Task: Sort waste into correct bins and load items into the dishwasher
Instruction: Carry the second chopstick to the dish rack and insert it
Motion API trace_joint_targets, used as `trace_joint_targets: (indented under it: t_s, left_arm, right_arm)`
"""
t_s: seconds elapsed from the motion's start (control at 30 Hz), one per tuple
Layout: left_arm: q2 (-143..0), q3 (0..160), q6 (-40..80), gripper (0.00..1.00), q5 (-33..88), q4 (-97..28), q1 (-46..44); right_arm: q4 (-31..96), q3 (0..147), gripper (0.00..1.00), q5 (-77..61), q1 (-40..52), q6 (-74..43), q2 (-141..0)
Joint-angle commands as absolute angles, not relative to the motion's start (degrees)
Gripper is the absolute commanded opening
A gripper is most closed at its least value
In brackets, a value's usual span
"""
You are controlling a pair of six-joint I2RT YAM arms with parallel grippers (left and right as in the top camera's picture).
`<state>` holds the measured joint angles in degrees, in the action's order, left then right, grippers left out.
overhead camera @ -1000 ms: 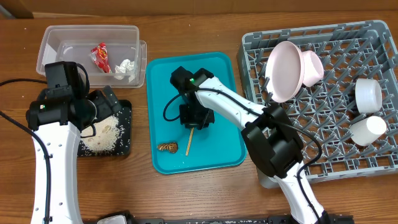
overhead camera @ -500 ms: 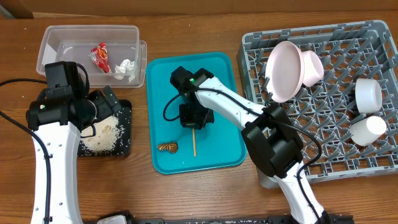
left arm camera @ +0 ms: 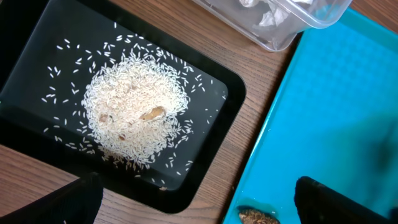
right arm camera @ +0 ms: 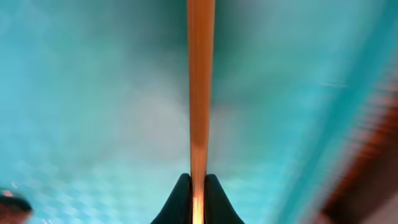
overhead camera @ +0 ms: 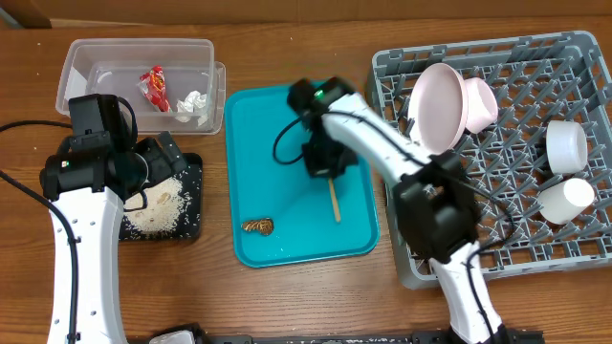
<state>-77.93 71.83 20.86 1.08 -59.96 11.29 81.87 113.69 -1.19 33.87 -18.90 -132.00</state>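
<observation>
- A wooden chopstick is between the fingers of my right hand (right arm camera: 198, 202). The hand is closed tight on one end of it, and the rest runs straight away from the fingers.
- Seen from overhead, the free end points toward the near edge of the teal tray (overhead camera: 258, 124), over the right half of it. I cannot tell whether the wood touches the tray floor.
- One brown food scrap (overhead camera: 257, 226) lies on the teal tray near its front left corner, well apart from the chopstick.
- My left hand (left arm camera: 199, 204) is wide open and holds nothing. Both fingertips are over the back part of the black tray (left arm camera: 31, 43).
- White rice (left arm camera: 134, 112) lies in a heap in the middle of the black tray, with a few brown bits in it and loose grains around it.
- The clear tub (overhead camera: 81, 57) stands on the desk (overhead camera: 287, 38) behind the black tray. Inside it the red wrapper (overhead camera: 153, 88) and the white tissue (overhead camera: 194, 105) lie near each other.
- The grey dish rack (overhead camera: 516, 239) is to the right of the teal tray. A round plate (overhead camera: 435, 110) stands tilted at its back left, with a bowl (overhead camera: 483, 103) just beside it. A second bowl (overhead camera: 566, 143) and a small cup (overhead camera: 564, 199) lie near the right edge.
</observation>
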Motion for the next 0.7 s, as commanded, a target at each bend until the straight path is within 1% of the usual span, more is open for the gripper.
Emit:
trace_joint_targets:
  t_s: [0.0, 0.2, 0.4, 0.53, 0.67]
  left_arm:
    - [-78.5, 72.4, 20.4, 1.0, 1.5, -59.6, 11.5]
    - [-78.5, 72.4, 20.4, 1.0, 1.5, -59.0, 11.5]
    - [-78.5, 72.4, 20.4, 1.0, 1.5, -58.6, 11.5]
    - [-78.5, 72.4, 20.4, 1.0, 1.5, -58.5, 11.5]
    - [-78.5, 72.4, 20.4, 1.0, 1.5, -58.7, 11.5]
  right_arm:
    - [84.1, 116.1, 0.04, 4.6, 31.4, -12.7, -122.5]
    - [90.1, 116.1, 0.04, 5.5, 24.8, -11.3, -116.7]
    - [94.6, 115.2, 0.04, 5.1, 19.4, -5.8, -116.2]
    - [94.4, 112.5, 0.04, 5.0, 16.8, -5.2, -116.2]
    - [91.5, 107.9, 0.04, 3.6, 15.6, -3.9, -116.2]
